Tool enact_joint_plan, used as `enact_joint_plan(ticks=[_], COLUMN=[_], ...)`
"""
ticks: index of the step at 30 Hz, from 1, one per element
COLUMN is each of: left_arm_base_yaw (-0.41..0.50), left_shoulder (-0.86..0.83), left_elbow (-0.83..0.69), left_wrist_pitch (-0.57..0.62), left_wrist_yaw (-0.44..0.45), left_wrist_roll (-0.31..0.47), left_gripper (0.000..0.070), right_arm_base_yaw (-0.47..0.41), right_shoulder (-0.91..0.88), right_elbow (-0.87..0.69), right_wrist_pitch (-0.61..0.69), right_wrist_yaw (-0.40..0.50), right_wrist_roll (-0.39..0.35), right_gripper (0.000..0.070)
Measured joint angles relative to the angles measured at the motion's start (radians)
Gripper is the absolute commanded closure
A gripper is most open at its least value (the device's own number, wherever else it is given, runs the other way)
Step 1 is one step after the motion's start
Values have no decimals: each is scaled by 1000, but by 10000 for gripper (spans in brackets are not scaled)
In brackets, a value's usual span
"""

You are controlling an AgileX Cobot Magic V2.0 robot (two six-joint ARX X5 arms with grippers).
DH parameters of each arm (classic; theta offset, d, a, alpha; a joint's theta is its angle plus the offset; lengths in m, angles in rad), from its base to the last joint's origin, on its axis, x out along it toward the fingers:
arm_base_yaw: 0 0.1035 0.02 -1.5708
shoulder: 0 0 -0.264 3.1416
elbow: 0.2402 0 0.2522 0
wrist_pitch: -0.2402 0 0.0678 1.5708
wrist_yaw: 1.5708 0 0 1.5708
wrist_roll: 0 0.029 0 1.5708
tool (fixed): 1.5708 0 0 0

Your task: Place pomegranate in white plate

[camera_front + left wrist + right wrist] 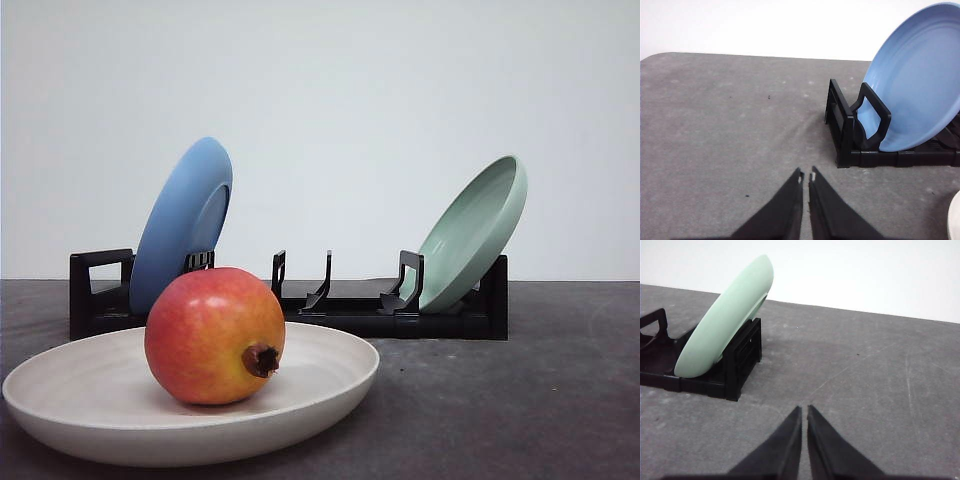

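Front view: the pomegranate (214, 335) already rests inside the white plate (60, 395), crown nub toward four o'clock, so placement looks finished and probably nothing remains but keeping clear.

Left wrist view: the left gripper (806, 177) is pressed together, empty, over bare table (725, 130); the blue plate (915, 80) stands at two o'clock.

Right wrist view: the right gripper (804, 410) is likewise closed, holding nothing; the green plate (725, 317) leans at ten o'clock.

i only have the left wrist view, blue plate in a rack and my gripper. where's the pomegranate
Observer: The pomegranate sits in the white plate, in front of the black rack.
Operator: what else is in the rack
Observer: A pale green plate leans at the rack's right end.
Operator: right gripper holding anything
Observer: No, the right gripper is shut and empty over bare table.
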Motion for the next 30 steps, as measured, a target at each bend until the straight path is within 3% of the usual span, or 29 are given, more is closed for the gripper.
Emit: enact_joint_plan(ticks=[30], left_arm_base_yaw=[0], left_shoulder=[0], left_elbow=[0], left_wrist_pitch=[0], left_wrist_yaw=[0], left_wrist_roll=[0], left_gripper=[700], right_arm_base_yaw=[0], right_shoulder=[0], right_elbow=[0], right_wrist_pitch=[0], right_wrist_yaw=[0], right_wrist_roll=[0], right_gripper=[683])
